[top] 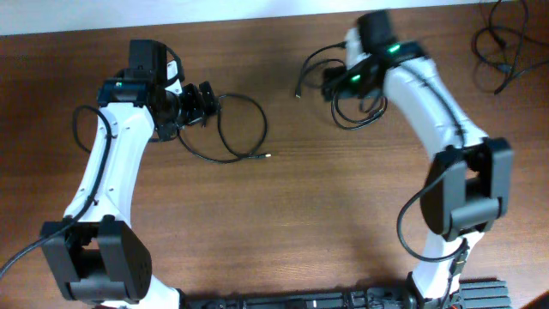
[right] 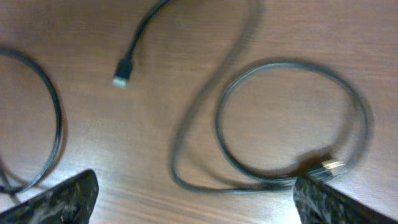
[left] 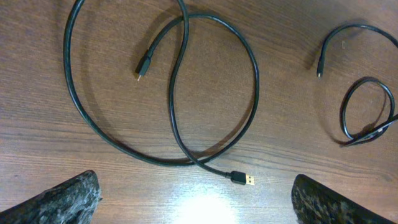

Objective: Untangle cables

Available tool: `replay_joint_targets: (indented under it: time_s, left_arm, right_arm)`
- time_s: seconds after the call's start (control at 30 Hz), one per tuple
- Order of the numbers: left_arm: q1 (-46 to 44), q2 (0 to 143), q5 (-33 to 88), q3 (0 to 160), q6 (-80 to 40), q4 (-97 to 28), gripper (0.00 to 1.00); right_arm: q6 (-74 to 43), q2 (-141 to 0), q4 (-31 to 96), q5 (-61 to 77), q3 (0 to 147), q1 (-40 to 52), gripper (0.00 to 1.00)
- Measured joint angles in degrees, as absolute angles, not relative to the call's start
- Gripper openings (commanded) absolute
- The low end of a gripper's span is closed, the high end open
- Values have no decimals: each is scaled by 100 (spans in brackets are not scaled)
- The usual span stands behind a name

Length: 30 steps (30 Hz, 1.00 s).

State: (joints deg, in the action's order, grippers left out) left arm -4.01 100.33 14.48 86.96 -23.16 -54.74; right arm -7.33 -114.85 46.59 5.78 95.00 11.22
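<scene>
Watching two cords on the wooden table [top: 283, 215]. The left cable [top: 243, 129] lies at 10 o'clock from table centre, just beside the left gripper [top: 206, 100]. The right cable [top: 360, 116] lies at 1 o'clock, partly under the right gripper [top: 328, 82]. Bare wood shows between the two cords, so I read them as apart.

Both pincers are released: each wrist view shows the fingers spread wide with nothing between them.

Left cable: one big loop crossing itself twice, at 12 and at 6 in the left wrist view. Its small plug [left: 142, 66] lies inside the loop. Its gold-tipped plug [left: 244, 179] lies at 6, nearest the fingers.

Right cable: a round coil, with its gold plug [right: 331, 165] at 4 o'clock in the right wrist view, near the finger pad [right: 348, 199]. I can't tell whether they touch. That picture is smeared, so height over the wood is a guess.

Risks, as I judge them:
- Pinching at a crossing takes two strands, and a pull would then cinch the loop rather than open it.
- Drawing the small plug out the wrong side could form a knot.
- These cords look springy, so tugging one end may drag the whole coil into its neighbour.
- Closing blind on the gold plug may flick it away.
</scene>
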Motion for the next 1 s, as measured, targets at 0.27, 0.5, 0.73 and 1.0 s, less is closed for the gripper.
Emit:
replay_joint_targets:
  time_s: [0.27,0.5,0.73,1.0]
  left_arm:
    - [-401,10033,1450,8696,-2316,-5483,99]
    - [-401,10033,1450,8696,-2316,-5483,99]
    - [-401,10033,1452,8696,-2316,-5485,99]
    - [-401,10033,1452,8696,-2316,-5483,99]
  right_arm:
    - [-705,-11502,2862,-607,7887,1470,99]
    - [-679,-11869,2665,-303,7741,1428,9]
    - [-1061,-11749,4431,-327,7950,1162,4]
    - [-1485,-9686,6237,-528,7669,-788,4]
